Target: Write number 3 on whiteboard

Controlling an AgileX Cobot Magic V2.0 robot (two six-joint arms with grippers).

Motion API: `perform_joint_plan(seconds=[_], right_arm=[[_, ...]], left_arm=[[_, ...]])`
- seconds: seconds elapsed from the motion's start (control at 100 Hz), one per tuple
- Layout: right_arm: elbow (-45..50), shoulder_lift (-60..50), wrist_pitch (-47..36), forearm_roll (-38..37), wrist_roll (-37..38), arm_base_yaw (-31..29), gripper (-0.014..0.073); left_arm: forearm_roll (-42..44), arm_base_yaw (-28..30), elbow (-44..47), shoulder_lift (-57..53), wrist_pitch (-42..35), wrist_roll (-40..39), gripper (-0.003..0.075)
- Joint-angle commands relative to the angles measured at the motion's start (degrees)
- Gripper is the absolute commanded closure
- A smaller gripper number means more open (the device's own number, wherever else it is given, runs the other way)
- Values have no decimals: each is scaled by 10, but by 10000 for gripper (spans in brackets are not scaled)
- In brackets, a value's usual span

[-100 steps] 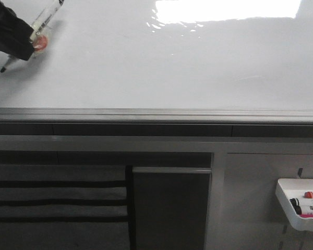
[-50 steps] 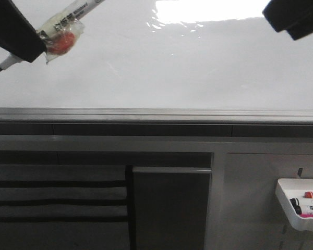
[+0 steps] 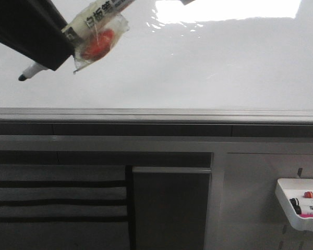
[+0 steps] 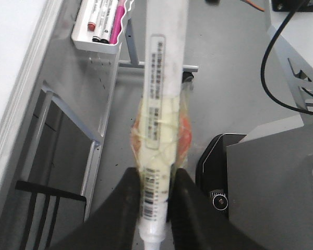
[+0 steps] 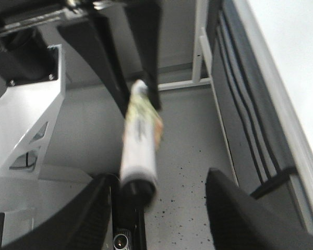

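The whiteboard [image 3: 198,67] fills the upper front view, glossy and blank where it shows; the number 3 is out of view. My left gripper [image 3: 56,49] is shut on a white marker [image 3: 94,23] near its black tip [image 3: 22,77], which hangs off the board. A red lump [image 3: 96,41] is taped to the barrel. In the left wrist view the marker [image 4: 161,94] runs out from between the fingers [image 4: 126,208]. My right gripper [image 5: 157,179] is open, its fingers either side of the marker's rear end [image 5: 138,177], not clamping it.
A grey metal strip [image 3: 156,114] edges the board's near side. Below it stand a dark cabinet panel [image 3: 169,208] and a striped panel [image 3: 57,198]. A small white tray [image 3: 287,200] with spare markers hangs at the lower right, also seen from the left wrist [image 4: 94,44].
My left gripper has carried the marker right and nearer the camera, tip away from the board. The right gripper, seen at the top right half a second ago, has moved left, only a fingertip still showing at the top edge of the front view.
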Motion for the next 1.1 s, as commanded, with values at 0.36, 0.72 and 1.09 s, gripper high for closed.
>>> perform_joint_plan(seconds=[0.36, 0.72, 1.09], right_arm=[[-47, 34, -51, -3, -8, 87, 229], [-47, 44, -73, -13, 8, 88, 288], [-47, 44, -60, -14, 9, 88, 526]], left_arm=[[-34, -9, -20, -17, -13, 3, 623], [-34, -9, -20, -17, -13, 3, 623], [-34, -9, -20, -17, -13, 3, 621]])
